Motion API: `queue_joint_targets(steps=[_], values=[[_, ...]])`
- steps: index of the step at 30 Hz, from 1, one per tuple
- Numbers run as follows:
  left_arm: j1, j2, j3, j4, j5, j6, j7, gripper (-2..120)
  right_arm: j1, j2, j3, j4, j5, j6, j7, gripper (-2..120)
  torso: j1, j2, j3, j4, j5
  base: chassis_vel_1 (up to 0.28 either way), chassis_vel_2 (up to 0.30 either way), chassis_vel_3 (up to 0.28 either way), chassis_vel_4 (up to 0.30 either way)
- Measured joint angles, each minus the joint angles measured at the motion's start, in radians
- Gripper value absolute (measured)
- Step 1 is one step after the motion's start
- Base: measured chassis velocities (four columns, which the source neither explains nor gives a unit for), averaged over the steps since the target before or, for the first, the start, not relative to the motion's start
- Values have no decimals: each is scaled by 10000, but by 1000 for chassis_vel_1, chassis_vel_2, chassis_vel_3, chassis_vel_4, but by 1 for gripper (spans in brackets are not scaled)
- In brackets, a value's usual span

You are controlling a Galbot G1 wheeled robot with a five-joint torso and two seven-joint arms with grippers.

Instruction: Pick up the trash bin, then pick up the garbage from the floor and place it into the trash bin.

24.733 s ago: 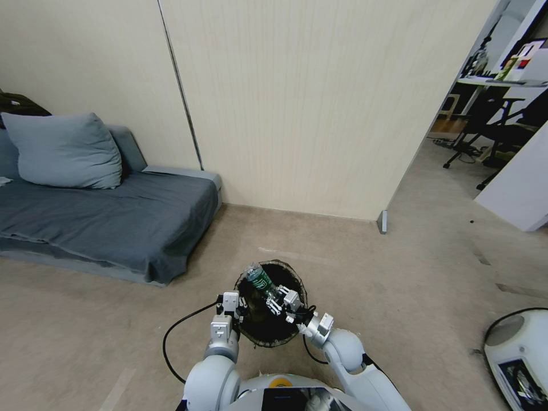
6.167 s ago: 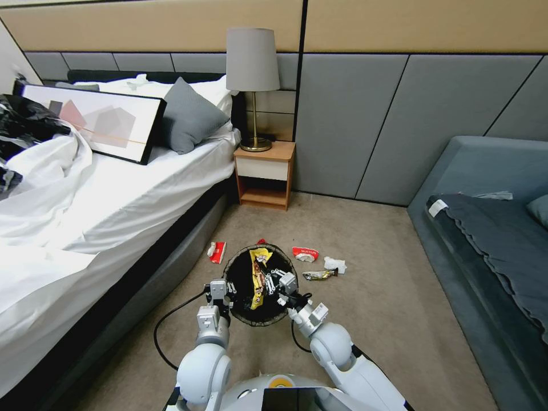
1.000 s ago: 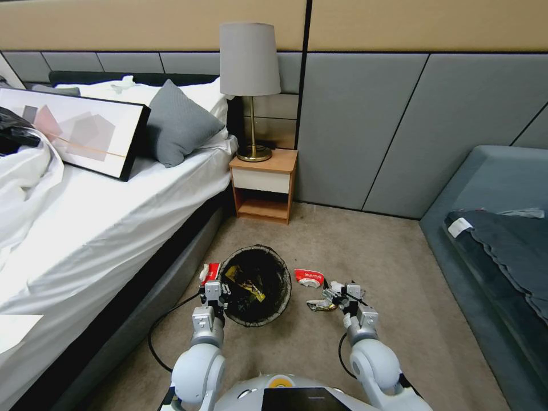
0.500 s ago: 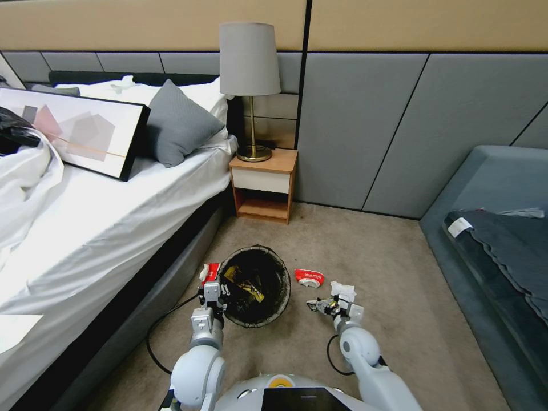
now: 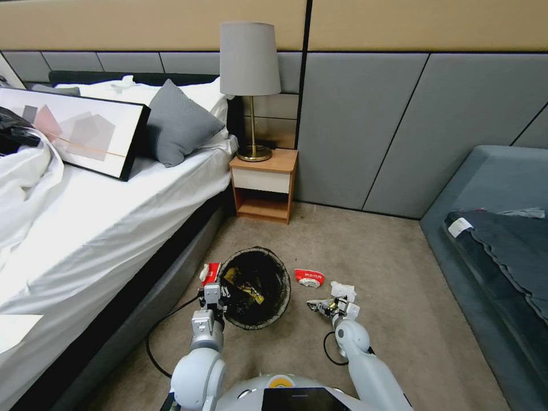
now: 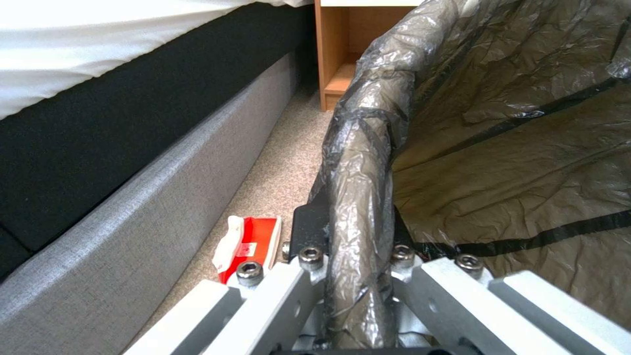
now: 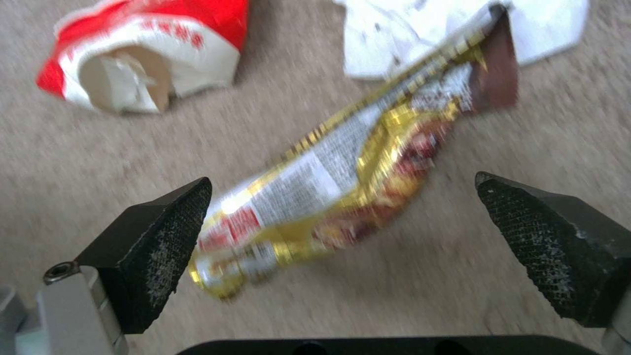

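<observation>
Straddling gold wrapper [image 7: 342, 197] on carpet, right gripper [image 7: 348, 236] wide open, empty; left gripper [image 6: 348, 276] clamps trash bin [image 5: 254, 288] rim; next: descend if still too high, close

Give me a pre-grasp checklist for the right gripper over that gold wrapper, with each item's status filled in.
1. Right gripper open wide enough: ok, the jaws stand apart on either side of the gold wrapper.
2. Wrapper centred between the jaws: ok, though it lies diagonally across the gap.
3. Neighbouring litter outside the closing path: ok, the red-and-white packet and white paper scrap lie beyond the jaws; the scrap touches the wrapper's far end.
4. Jaws low enough to pinch the wrapper: cannot tell.
5. Trash bin held: ok, the left gripper clamps its bagged rim.
6. Bin opening free: ok, a yellow wrapper lies inside.
</observation>
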Motion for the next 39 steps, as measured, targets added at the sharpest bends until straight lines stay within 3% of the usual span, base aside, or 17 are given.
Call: queue_joint_targets(steps=[9, 23, 27, 33, 34, 35, 37, 39], values=[[3, -24, 5, 73, 25, -15, -5, 1, 185, 97, -4, -322, -115, 221, -332, 100, 0, 0, 0, 0, 0, 0, 0, 0, 0], [42, 18, -26, 27, 26, -17, -16, 1, 803, 202, 346, -1936, -618, 875, -1108, 99, -1, 0, 0, 0, 0, 0, 0, 0, 0], [114, 19, -29, -1, 46, -17, -25, 1, 1220, 187, 441, -2759, -759, 1122, -1325, 84, -1, 1, -1, 0, -9, 0, 0, 0, 0], [112, 12, -29, -14, 59, -17, -27, 1, 1286, 174, 466, -2929, -861, 1238, -1407, 67, -2, 1, -2, -8, -11, 0, 0, 0, 0], [104, 4, -17, -14, 64, -18, -27, 1, 1291, 175, 468, -2970, -911, 1278, -1417, 61, -2, 1, -2, -6, -9, 0, 0, 0, 0], [86, -3, -4, 0, 68, -17, -27, 1, 1292, 176, 471, -3050, -994, 1360, -1462, 45, -2, 1, -2, -7, -10, 0, 0, 0, 0], [82, 0, -5, 5, 68, -17, -27, 1, 1294, 177, 475, -3086, -1033, 1393, -1498, 42, -1, 1, -2, -2, -7, 0, 0, 0, 0], [72, 8, -21, 12, 67, -18, -29, 1, 1268, 174, 481, -3122, -1101, 1448, -1537, 30, -2, 0, -2, -2, -8, 0, 0, 0, 0]])
